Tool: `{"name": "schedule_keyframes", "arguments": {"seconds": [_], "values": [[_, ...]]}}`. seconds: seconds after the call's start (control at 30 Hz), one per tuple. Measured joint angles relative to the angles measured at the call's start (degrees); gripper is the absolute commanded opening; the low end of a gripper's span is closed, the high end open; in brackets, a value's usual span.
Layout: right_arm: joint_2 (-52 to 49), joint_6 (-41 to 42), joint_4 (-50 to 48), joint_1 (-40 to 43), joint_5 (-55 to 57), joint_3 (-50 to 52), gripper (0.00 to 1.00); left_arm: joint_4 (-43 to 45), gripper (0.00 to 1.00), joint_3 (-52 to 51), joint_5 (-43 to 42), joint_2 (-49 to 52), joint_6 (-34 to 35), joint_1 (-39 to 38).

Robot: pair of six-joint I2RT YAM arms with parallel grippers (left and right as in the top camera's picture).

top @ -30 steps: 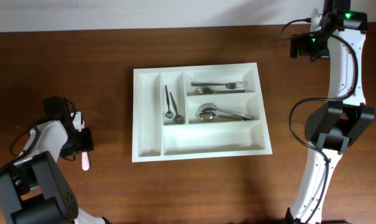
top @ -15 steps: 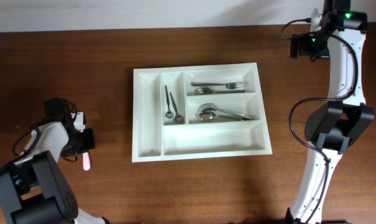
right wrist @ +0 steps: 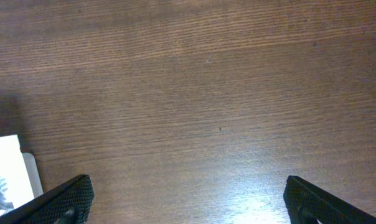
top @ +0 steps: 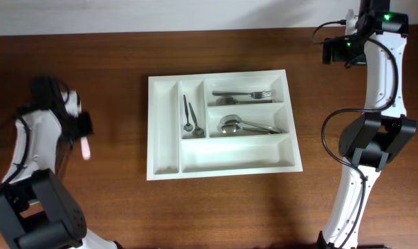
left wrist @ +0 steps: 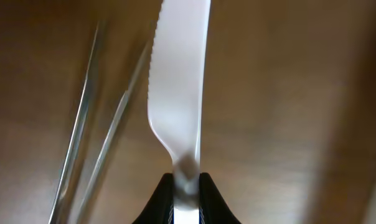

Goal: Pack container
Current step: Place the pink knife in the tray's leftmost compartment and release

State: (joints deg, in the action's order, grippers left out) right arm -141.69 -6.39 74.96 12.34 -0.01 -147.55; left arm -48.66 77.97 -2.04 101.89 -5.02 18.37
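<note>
Your left tool (left wrist: 187, 185) is pinching a white plastic knife (left wrist: 175, 74) just behind the blade, near the left edge of the tabletop (right wrist: 206, 93). The knife is looking light, thin and slippery, probably bending easily, so I am judging that a hold close to the handle is safer. The container (top: 164, 135) is lying in the middle of the tabletop and is carrying forks (top: 242, 95) and spoons (top: 240, 126). Your right tool (right wrist: 188, 198) is standing wide open near the far right corner.

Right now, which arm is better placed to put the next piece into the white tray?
Left. The left fingers grip a white plastic knife near the tray, which has two bare compartments. The right fingers are open, holding nothing, over the table.
</note>
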Motion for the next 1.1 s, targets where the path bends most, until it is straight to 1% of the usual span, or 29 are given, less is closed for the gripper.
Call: {"name": "schedule_keyframes", "arguments": {"seconds": [0.1, 0.17, 0.2, 0.33, 0.4, 0.53, 0.67, 0.7, 0.73, 0.77, 0.8, 0.93, 1.0, 1.1], "values": [[0.00, 0.02, 0.02, 0.00, 0.02, 0.00, 0.99, -1.27, 0.02, 6.82, -4.35, 0.00, 2.32, -4.52], [0.00, 0.04, 0.04, 0.00, 0.02, 0.00, 0.99, -1.33, 0.02, 8.28, -5.73, 0.00, 3.56, -7.58], [0.00, -0.02, 0.02, 0.00, 0.02, 0.00, 0.99, -1.31, 0.02, 9.03, -6.51, 0.00, 4.79, -10.56], [0.00, 0.02, 0.02, 0.00, 0.02, 0.00, 0.99, -1.70, 0.02, 9.25, -7.72, 0.02, 7.91, -17.09], [0.00, -0.02, 0.02, 0.00, 0.02, 0.00, 0.99, -2.40, 0.02, 9.25, -8.31, 0.15, 10.56, -19.91], [0.00, 0.04, 0.02, 0.00, 0.02, 0.00, 0.99, -3.65, 0.02, 9.44, -8.46, 2.62, 12.66, -22.58], [0.00, 0.02, 0.04, 0.00, 0.02, 0.00, 0.99, -3.93, 0.02, 9.46, -8.50, 7.19, 13.51, -26.10], [0.00, 0.00, 0.02, 0.00, 0.02, 0.00, 0.99, -4.00, 0.06, 9.46, -8.50, 8.33, 13.66, -26.95], [0.00, 0.00, 0.02, 0.00, 0.02, 0.00, 0.99, -4.09, 0.13, 9.46, -8.52, 9.44, 13.70, -27.93], [0.00, 0.02, 0.02, 0.00, 0.02, 0.00, 0.99, -4.07, 0.21, 9.46, -8.52, 10.12, 13.70, -28.59], [0.00, 0.00, 0.02, 0.00, 0.02, 0.00, 0.99, -4.07, 0.32, 9.46, -8.52, 10.40, 13.79, -29.03], [0.00, 0.00, 0.02, 0.00, 0.02, 0.00, 0.99, -4.07, 0.48, 9.62, -8.55, 10.45, 14.27, -29.59], [0.00, 0.00, 0.02, 0.00, 0.02, 0.00, 0.99, -5.75, 0.50, 10.67, -8.55, 10.45, 12.61, -29.24], [0.00, 0.02, 0.07, 0.00, 0.00, 0.00, 0.99, -13.05, 0.52, 15.87, -6.67, 10.51, 9.07, -27.23]]}}
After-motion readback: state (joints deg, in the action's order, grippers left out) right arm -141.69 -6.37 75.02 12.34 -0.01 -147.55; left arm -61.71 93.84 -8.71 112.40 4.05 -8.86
